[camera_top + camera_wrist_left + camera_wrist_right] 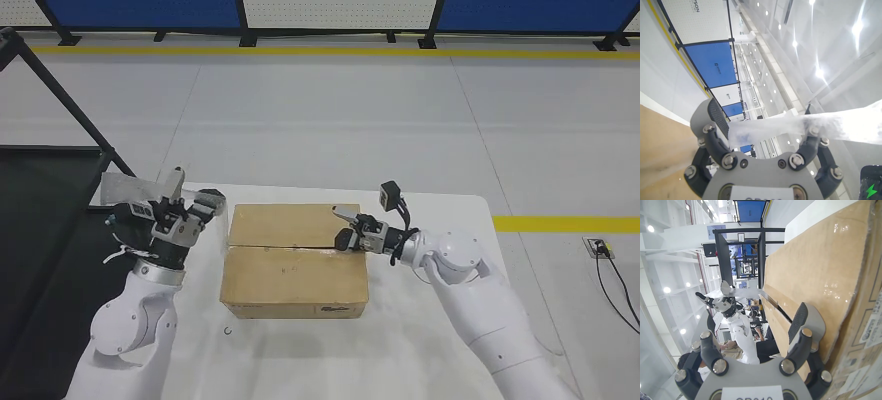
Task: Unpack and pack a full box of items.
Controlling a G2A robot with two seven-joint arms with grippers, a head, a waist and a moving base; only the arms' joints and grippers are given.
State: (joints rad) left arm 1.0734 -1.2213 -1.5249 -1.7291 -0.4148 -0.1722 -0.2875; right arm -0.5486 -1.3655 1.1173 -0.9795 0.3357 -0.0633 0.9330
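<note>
Gaping empty, right pincer (343, 226) sits at box (290, 270) seam; tape (772, 128) spans splayed left pincer (761, 113).

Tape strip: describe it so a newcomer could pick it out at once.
Find the cardboard box on the table. From the end of its top seam, a band stretches to the left gripper. That tape strip is thin, translucent and whitish, unlike the brown cardboard.

A pale grey floor (330, 110) stretches beyond the white surface (430, 320), crossed by a yellow line (300, 50) before blue partition panels (140, 12). Outward of the left hand (192, 195) stands a black frame (60, 93). Round ceiling lights (794, 44) shine overhead.
</note>
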